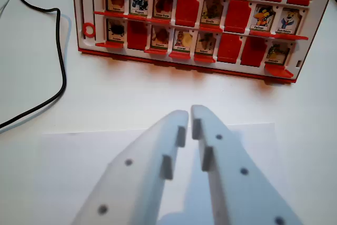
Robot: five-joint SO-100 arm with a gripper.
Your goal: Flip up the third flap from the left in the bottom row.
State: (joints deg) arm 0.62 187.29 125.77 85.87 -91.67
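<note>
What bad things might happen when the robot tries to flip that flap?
The tool looks nearly shut and hangs apart from the game board, so it may miss. The bottom-row flaps crowd together: aiming for the third flap, it might bump the red flap beside it. The black cable on the wrist view's left might snag.

White tabletop forms the background, evenly lit. Black cable snakes down the left side. Pale sheet lies across the lower part.

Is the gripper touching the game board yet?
No, the gripper sits shut over the white table, with a clear gap to the red game board.
</note>
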